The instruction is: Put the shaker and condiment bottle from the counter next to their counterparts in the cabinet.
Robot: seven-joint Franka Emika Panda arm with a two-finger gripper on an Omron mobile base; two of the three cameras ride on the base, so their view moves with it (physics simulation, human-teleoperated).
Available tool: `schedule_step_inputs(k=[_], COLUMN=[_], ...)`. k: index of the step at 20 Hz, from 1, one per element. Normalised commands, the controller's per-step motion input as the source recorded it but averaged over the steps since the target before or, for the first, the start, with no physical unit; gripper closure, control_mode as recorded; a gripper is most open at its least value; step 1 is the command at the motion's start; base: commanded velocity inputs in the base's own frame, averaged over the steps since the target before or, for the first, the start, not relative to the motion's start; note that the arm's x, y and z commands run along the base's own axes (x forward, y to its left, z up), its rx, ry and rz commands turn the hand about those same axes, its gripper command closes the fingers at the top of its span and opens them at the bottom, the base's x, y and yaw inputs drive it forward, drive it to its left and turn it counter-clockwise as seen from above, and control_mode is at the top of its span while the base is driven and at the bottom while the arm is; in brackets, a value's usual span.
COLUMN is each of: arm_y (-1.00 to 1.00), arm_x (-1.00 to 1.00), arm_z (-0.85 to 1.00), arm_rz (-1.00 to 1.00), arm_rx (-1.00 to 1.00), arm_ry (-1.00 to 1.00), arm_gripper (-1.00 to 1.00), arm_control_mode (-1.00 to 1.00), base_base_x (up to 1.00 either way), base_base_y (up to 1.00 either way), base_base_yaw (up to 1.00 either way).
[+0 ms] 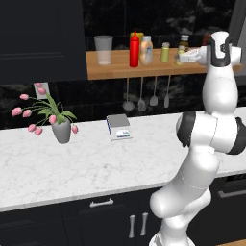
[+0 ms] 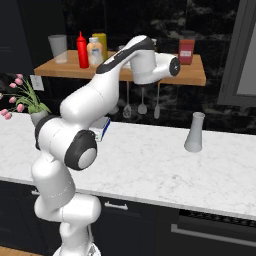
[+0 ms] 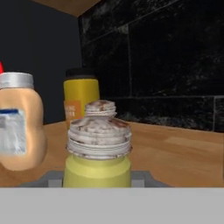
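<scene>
- The arm is reaching up to the wooden shelf point(image 1: 120, 69), its gripper point(image 1: 186, 56) sitting at shelf height near the right end in the left base view.
- In the hand view, the claw is closing snugly on a yellow-green shaker point(image 3: 98, 153) with a grey cap, standing upright on the plank.
- Behind it, the hand view is showing the yellow bottle point(image 3: 81, 96) and a tan squeeze bottle point(image 3: 19, 124) to the left.
- The left base view is showing the red condiment bottle point(image 1: 134, 50) standing on the shelf beside the tan bottle, a second shaker point(image 1: 165, 52) further right, and a clear glass point(image 1: 103, 49).
- The right base view is adding a red jar point(image 2: 186, 48) on the shelf and a grey vase point(image 2: 194, 132) on the counter point(image 2: 165, 165).
</scene>
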Motion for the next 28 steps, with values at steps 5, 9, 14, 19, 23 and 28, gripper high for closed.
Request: schedule_step_inputs(k=[5, 9, 14, 19, 23, 28], arm_y=[0.0, 0.0, 0.0, 0.0, 0.0, -0.24], arm_x=[0.35, 0.32, 0.34, 0.39, 0.23, -0.02], arm_z=[-0.21, -0.22, -0.3, -0.35, -0.27, 0.0], arm_rz=[0.0, 0.0, 0.0, 0.0, 0.0, 0.0], arm_rx=[0.02, 0.0, -0.01, -0.02, -0.02, 0.01], arm_ry=[-0.01, -0.04, -0.09, -0.13, -0.07, 0.0], arm_gripper=[1.0, 1.0, 1.0, 1.0, -1.0, -1.0], arm_control_mode=[-1.0, -1.0, -1.0, -1.0, -1.0, -1.0], base_base_x=[0.0, 0.0, 0.0, 0.0, 0.0, 0.0], base_base_y=[0.0, 0.0, 0.0, 0.0, 0.0, 0.0], base_base_yaw=[0.0, 0.0, 0.0, 0.0, 0.0, 0.0])
